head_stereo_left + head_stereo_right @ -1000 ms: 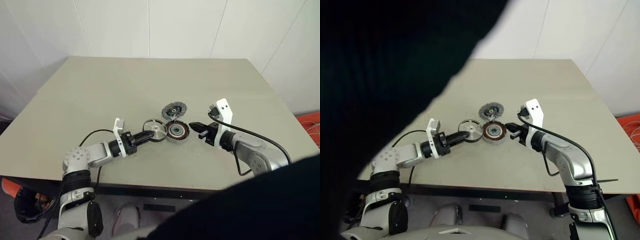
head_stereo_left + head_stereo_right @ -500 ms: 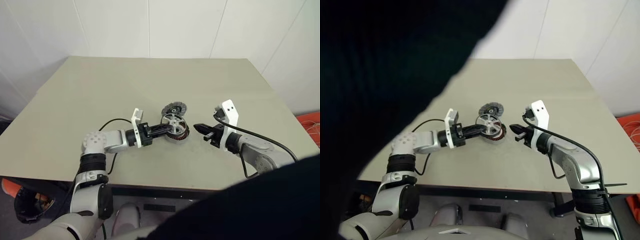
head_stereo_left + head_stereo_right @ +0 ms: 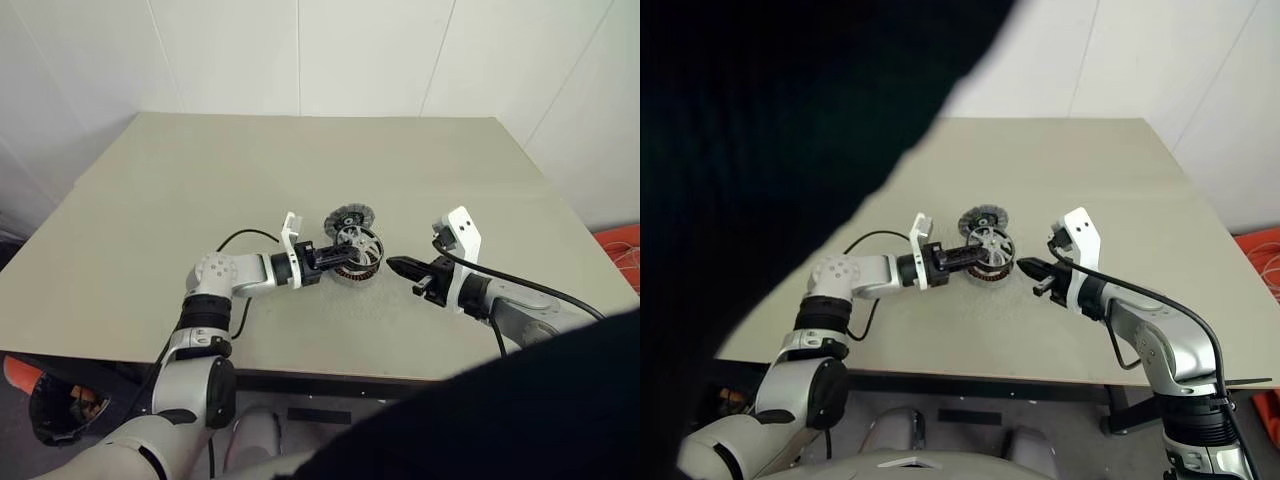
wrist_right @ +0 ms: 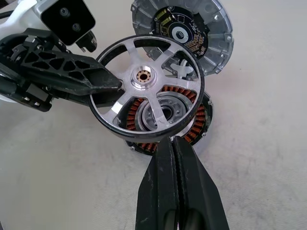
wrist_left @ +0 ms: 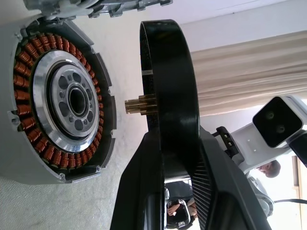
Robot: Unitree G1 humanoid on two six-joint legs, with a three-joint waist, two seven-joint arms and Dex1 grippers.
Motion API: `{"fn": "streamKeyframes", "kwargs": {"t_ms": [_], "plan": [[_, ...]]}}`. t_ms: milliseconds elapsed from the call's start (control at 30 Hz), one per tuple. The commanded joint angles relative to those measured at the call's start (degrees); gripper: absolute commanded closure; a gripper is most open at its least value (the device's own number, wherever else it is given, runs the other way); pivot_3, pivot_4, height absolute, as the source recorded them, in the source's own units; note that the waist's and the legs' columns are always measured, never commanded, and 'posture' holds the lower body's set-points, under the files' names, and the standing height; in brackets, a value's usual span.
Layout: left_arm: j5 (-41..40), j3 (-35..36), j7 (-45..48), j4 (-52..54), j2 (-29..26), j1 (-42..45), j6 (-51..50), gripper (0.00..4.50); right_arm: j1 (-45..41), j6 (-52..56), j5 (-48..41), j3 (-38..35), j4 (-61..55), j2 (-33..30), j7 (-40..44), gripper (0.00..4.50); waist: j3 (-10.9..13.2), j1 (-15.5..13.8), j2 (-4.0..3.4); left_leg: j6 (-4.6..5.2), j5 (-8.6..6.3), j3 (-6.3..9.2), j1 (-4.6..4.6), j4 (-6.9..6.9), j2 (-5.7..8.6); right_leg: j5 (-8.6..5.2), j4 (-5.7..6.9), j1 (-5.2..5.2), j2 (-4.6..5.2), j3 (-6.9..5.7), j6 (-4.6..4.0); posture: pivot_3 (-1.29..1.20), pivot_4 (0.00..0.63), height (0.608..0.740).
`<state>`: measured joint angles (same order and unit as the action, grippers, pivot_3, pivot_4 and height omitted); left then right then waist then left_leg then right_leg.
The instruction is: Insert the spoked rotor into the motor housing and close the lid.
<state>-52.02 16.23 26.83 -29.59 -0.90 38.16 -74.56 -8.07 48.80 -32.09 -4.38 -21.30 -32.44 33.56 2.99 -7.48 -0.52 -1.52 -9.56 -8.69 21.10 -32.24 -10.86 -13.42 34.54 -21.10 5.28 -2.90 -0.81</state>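
My left gripper (image 3: 342,256) is shut on the dark rim of the spoked rotor (image 4: 144,91), a silver-spoked wheel with a brass hub. The rotor hangs just over the motor housing (image 5: 62,105), a copper-wound ring on the table. Its brass hub faces the housing's silver centre, and a small gap shows between them in the left wrist view. The lid (image 4: 182,33), a grey ribbed disc, lies just behind the housing. Beside the housing on the right, my right gripper (image 3: 392,265) is shut and empty, its tip close to the rotor's rim.
The beige table (image 3: 200,190) carries all the parts near its middle, with its front edge close behind both arms. White walls stand beyond its far edge. Orange items (image 3: 620,250) lie on the floor at the right.
My left gripper has carried the rotor to the right, from beside the housing to over it. My right gripper has drawn back a little from the housing.
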Motion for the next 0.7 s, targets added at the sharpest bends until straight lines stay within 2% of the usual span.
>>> {"fn": "streamKeyframes", "kwargs": {"t_ms": [33,400,700], "plan": [[0.69,0.08,1.00,-0.73,0.36,2.01,1.15,4.09,-1.31,-0.58,-1.21,-1.41,-2.67,-0.03,0.00,4.50,0.00,0.00,0.00,0.00,0.00,0.00,0.01,0.00,0.00,0.07,-0.01,-0.01,0.00,0.00,-0.11,0.00,0.000,0.740],[2.09,2.76,0.46,-4.76,1.04,3.10,4.54,4.09,-2.15,-0.42,-1.08,-0.23,-2.80,1.35,-0.80,4.50,0.00,-0.04,0.00,0.01,0.00,0.01,0.02,0.00,0.00,0.07,-0.02,-0.01,0.01,-0.01,-0.12,0.00,0.000,0.740],[3.55,2.26,0.97,-5.96,1.90,3.56,5.35,4.09,-2.61,-0.30,-1.05,-0.19,-2.72,1.48,-1.07,4.50,0.01,-0.10,0.00,0.01,-0.01,0.02,0.03,0.01,0.00,0.07,-0.03,-0.01,0.02,-0.01,-0.12,0.00,0.000,0.740]]}}
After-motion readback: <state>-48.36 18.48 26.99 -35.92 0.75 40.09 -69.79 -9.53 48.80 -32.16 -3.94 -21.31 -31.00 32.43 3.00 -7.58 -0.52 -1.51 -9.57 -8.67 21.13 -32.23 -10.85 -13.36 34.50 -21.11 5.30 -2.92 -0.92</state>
